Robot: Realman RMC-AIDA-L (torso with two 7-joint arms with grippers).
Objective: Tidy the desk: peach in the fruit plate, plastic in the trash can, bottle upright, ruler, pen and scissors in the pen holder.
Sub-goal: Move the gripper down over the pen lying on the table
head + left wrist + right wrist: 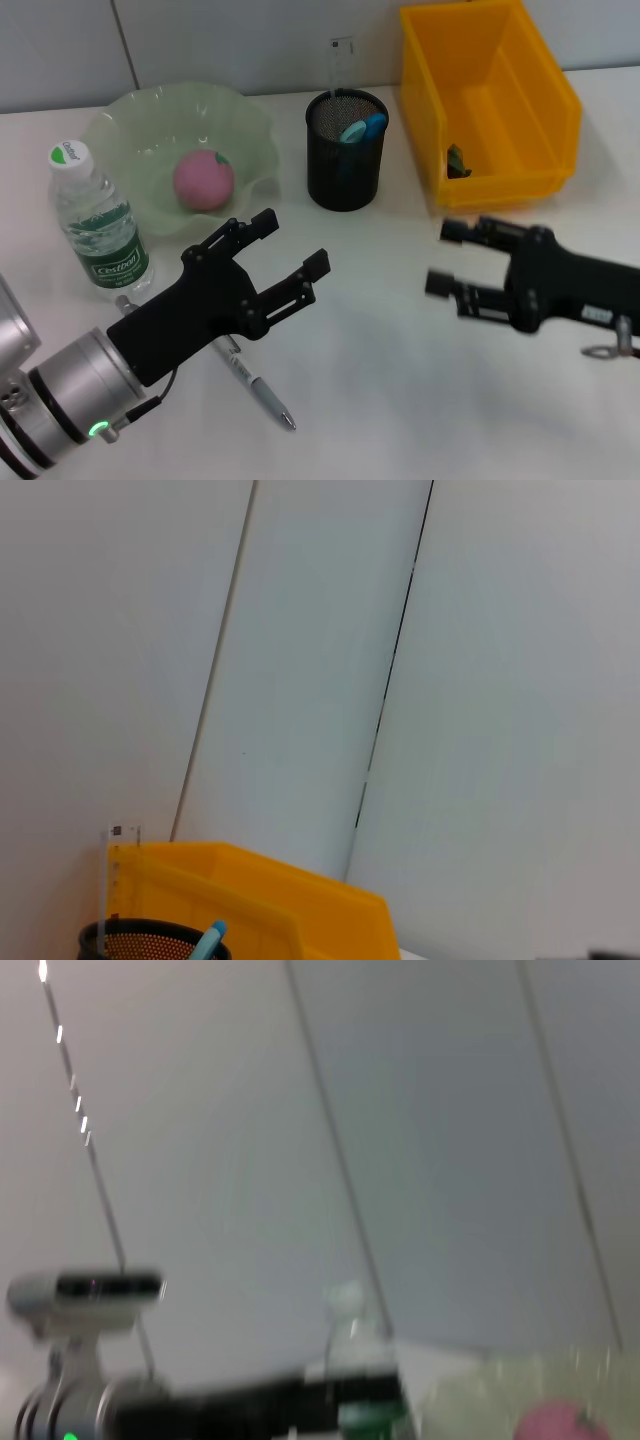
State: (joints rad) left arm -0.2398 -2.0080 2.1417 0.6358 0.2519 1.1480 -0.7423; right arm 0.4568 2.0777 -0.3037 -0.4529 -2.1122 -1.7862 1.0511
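The pink peach point(204, 180) lies in the green fruit plate point(130, 125). To its left the bottle point(95, 220) stands upright. The black mesh pen holder point(345, 170) holds the clear ruler point(340, 65) and blue-handled scissors point(362, 128). A dark scrap of plastic point(458, 162) lies inside the yellow trash can point(490, 100). On the table lies the pen point(258, 390), partly hidden under my left gripper point(292, 243), which hovers open above it. My right gripper point(445, 257) is open and empty in front of the trash can. The right wrist view shows the bottle point(355, 1360) and peach point(555, 1425).
The white wall stands close behind the plate, the pen holder and the trash can. The left wrist view shows the trash can point(260, 900), the pen holder's rim point(150, 942) and the ruler point(115, 880) against that wall.
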